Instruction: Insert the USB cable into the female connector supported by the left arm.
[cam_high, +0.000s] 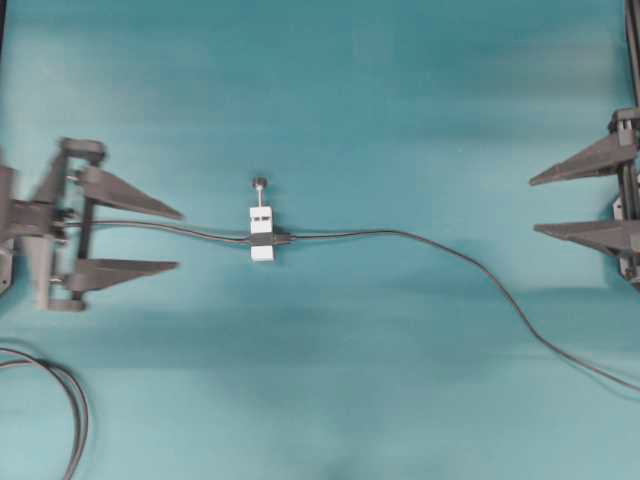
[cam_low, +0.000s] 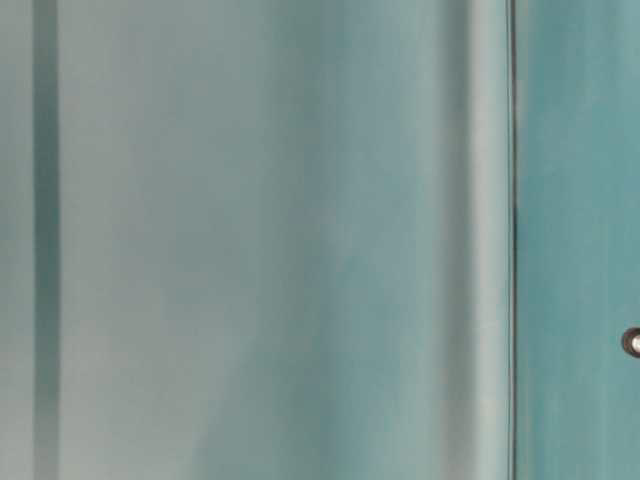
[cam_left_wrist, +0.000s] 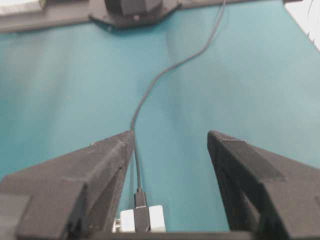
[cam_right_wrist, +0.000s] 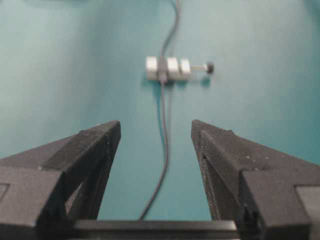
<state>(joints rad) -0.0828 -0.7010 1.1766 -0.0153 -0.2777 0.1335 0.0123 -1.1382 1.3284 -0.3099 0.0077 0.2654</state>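
Teal matting carries the white clamp block (cam_high: 262, 235) at centre, the black female connector (cam_high: 262, 240) banded across it. From its three o'clock side the USB cable (cam_high: 420, 238) runs off toward four o'clock; its plug seems already seated in the socket, though blur hides the joint. Both grippers stand clear with fingers spread and empty: the left gripper (cam_high: 178, 240) at nine o'clock, the right gripper (cam_high: 532, 206) at three. The insertion itself looks finished. Next would be a check of the seating, then parking the arms.
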